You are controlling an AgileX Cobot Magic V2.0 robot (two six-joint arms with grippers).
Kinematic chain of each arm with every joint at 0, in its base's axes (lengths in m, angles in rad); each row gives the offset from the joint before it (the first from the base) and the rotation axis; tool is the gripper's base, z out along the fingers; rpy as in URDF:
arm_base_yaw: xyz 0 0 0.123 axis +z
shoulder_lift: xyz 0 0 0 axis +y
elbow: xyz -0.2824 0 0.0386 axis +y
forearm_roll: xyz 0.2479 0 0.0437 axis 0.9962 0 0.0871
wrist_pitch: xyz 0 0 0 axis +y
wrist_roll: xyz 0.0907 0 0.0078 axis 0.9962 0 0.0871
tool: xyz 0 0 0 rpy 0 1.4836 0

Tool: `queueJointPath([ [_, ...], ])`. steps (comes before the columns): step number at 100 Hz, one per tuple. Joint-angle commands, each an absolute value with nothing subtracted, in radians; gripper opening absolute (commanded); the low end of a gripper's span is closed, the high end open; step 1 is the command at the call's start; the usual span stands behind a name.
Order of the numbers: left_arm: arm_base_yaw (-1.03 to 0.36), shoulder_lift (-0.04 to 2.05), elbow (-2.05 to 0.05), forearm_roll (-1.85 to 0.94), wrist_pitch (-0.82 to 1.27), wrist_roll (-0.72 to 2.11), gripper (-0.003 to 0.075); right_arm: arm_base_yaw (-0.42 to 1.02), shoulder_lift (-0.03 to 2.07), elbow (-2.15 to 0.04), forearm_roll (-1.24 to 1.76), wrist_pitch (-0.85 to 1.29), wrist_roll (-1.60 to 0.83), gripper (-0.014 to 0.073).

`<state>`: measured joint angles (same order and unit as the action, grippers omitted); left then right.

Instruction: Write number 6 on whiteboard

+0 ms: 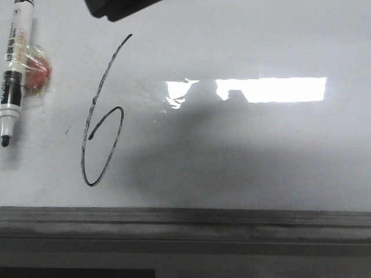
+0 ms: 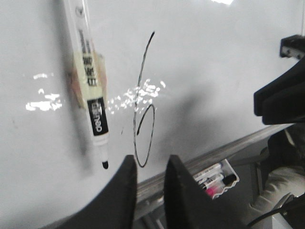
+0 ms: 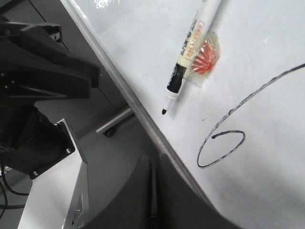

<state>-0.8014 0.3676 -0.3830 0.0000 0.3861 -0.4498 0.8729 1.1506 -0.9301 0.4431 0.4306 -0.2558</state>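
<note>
The number 6 [image 1: 102,119] stands finished on the left part of the whiteboard [image 1: 243,156], its long axis running from the narrow loop near the grey rail up and slightly right to the far tip. The marker [image 1: 13,69] lies uncapped just left of it, roughly parallel, tip toward the rail, held by no claw. The left claw [image 2: 150,183] hovers near the loop's lower end, fingers slightly spread and empty; it looks the nearer arm. The right claw [image 3: 151,191] sits pressed together off the board's edge, gripping nothing.
</note>
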Motion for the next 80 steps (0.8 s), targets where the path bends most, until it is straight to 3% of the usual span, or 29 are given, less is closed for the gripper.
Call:
queueJointPath([
  [1, -0.811, 0.296, -0.412, 0.064, 0.322, -0.449, -0.0019, 0.872, 1.086, -0.924, 0.454, 0.336, -0.265, -0.0069],
  [41, -0.811, 0.022, -0.299, 0.223, 0.323, -0.447, -0.0019, 0.872, 0.675, -0.479, 0.362, -0.077, -0.272, -0.0064],
  [80, -0.811, 0.005, -0.214, 0.227, 0.323, -0.447, -0.0019, 0.872, 0.261, -0.156, 0.296, -0.102, -0.282, -0.0064],
])
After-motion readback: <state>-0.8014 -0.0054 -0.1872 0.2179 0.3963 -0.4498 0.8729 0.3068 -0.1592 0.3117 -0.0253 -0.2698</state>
